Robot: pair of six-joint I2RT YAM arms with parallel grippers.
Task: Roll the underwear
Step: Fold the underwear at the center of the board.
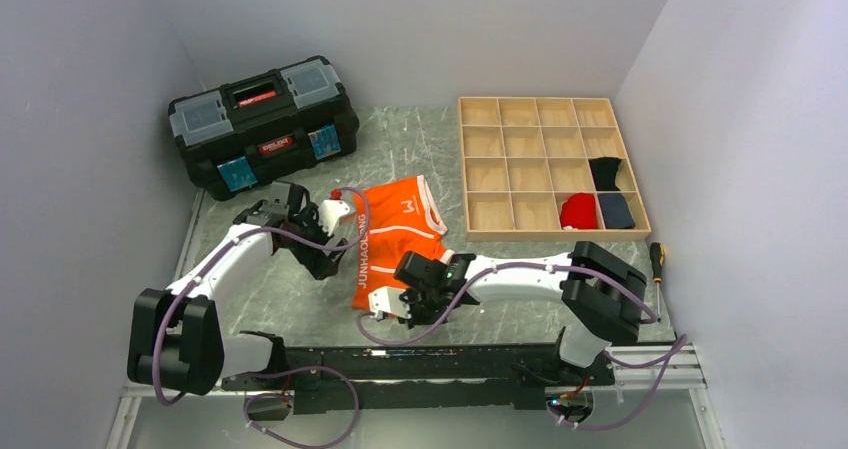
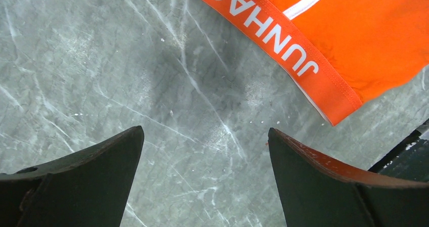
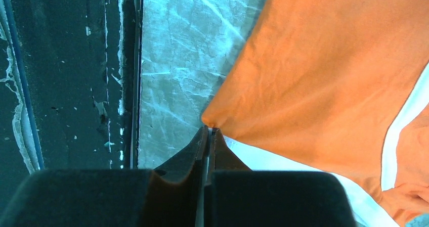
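Matt orange cloth underwear (image 1: pixel 395 227) lies on a smooth, veined stone-look worktop (image 1: pixel 410 149); the tray (image 1: pixel 463 164) beside the underwear is bare wood.

Grey marbled table (image 1: pixel 420 149) ahead of me. Far left: black toolbox (image 1: pixel 262 124), lid shut. Far right: wooden grid tray (image 1: pixel 462 169). Middle: the underwear (image 1: pixel 400 234), orange, spread out, lettered waistband to the left. Right edge, just beside the tray's near corner: a screwdriver (image 1: pixel 657 259).

Behind bright orange fabric underwear (image 1: pixel 400 229): open strip of grey marble table (image 1: pixel 410 149). Black plastic toolbox (image 1: pixel 262 119) blocks behind-left; wooden compartment tray (image 1: pixel 464 169) blocks right
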